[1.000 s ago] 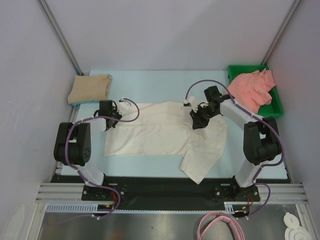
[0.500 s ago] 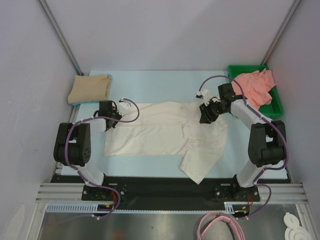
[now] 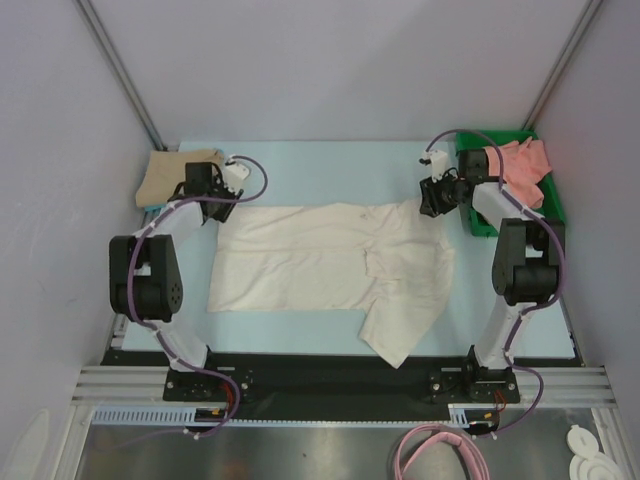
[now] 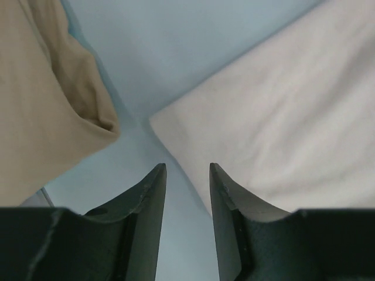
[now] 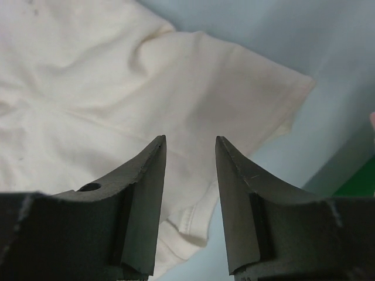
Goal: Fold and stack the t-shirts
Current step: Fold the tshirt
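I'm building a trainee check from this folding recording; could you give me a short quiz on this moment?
1. True or false: the salmon-pink shirt lies folded on the table.
2. What colour is the spread-out shirt lying flat between the two arms? A tan-beige, B cream-white, C salmon-pink.
3. What do the left jaws and the right jaws hold?

Key:
1. False: it lies bunched up in the green tray.
2. B.
3. Nothing: both pairs stand open and empty above the cloth's far corners.
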Robot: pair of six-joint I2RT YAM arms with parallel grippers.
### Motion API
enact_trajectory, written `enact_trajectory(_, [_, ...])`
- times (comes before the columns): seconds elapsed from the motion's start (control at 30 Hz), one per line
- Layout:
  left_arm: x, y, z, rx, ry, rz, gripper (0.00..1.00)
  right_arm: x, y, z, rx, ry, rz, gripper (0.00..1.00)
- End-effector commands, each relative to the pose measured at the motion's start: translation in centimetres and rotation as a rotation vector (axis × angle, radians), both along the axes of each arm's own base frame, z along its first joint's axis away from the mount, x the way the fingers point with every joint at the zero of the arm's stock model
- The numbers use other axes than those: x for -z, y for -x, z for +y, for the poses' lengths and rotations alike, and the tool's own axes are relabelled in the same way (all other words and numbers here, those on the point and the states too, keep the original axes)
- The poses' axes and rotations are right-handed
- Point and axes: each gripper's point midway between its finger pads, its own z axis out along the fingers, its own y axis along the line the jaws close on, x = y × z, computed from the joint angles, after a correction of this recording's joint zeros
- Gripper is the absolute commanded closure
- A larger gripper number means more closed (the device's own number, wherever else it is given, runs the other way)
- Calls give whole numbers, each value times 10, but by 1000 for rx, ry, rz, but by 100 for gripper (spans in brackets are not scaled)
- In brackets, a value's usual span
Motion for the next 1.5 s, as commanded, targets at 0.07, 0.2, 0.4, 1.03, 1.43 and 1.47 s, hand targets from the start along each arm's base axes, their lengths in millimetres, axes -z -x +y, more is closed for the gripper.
enact_trajectory(0.07, [13, -10, 10, -83, 91, 117, 59, 1, -36, -14, 92, 32, -47, 56])
enact_trajectory(0.2, [33, -16, 12, -100, 101, 185, 62, 6, -43, -18, 108, 53, -49, 56])
enact_trajectory(0.4, [47, -20, 12, -103, 98, 246, 62, 13, -49, -42, 169, 80, -46, 57])
enact_trajectory(1.03, [70, -27, 25, -169, 54, 299, 99, 58, -60, -50, 165, 66, 99, 95])
enact_trajectory(1.43, [71, -53, 35, -224, 49, 289, 100, 60, -80, -63, 233, 90, 96, 100])
enact_trajectory(1.47, [69, -58, 35, -230, 52, 279, 100, 59, -83, -64, 237, 89, 88, 100])
